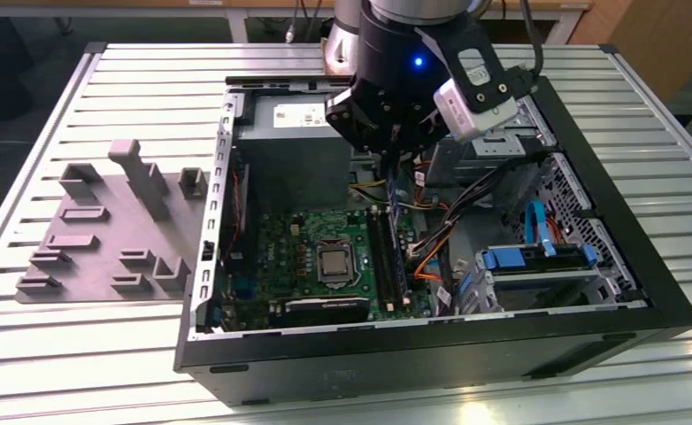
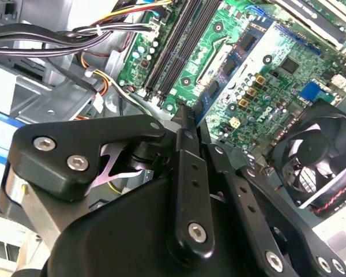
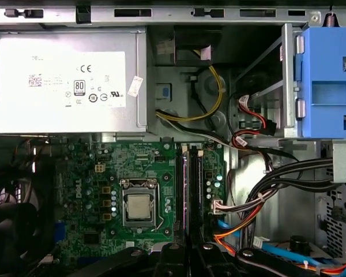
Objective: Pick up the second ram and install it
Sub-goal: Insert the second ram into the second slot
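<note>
Pincer [image 1: 395, 152] hangs inside the open computer case [image 1: 629, 292], over the green motherboard [image 1: 304, 235]. In the second wrist view its black fingers [image 2: 183, 144] are drawn almost together, and a ram stick is clamped between them. Straight below the pincer [image 3: 187, 254] in the first wrist view, the second ram [image 3: 185, 190] shows edge-on as a thin dark stick with a purplish edge, lined up with the long black memory slots [image 3: 197, 190]; whether it is seated cannot be told. Just beside the slots lies the processor socket [image 3: 138, 206]. Farther out are the grey power supply [image 3: 63, 81], a blue drive bracket [image 3: 328, 81] and bundled cables [image 3: 277, 179]. Outside the case, a grey parts holder [image 1: 104, 230] rests on the slatted table [image 1: 63, 354].
</note>
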Tool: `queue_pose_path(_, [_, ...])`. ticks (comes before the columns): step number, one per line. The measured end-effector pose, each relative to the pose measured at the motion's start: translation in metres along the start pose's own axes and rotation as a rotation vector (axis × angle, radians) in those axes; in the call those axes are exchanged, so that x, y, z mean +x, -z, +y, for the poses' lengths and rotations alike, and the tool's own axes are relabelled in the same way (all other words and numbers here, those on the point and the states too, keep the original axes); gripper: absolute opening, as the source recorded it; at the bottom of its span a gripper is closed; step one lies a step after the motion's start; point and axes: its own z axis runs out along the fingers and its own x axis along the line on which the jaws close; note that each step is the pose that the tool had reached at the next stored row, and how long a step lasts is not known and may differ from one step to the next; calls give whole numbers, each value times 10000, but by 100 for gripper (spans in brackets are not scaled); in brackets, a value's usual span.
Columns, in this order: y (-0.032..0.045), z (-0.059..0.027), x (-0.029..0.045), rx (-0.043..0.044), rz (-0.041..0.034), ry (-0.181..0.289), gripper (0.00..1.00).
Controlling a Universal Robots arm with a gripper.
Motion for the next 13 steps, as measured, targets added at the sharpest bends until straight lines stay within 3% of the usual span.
queue_pose_path(8, [-140, -2, 2, 4, 0, -15, 14])
queue_pose_path(13, [-142, -2, 2, 6, 0, -18, 14])
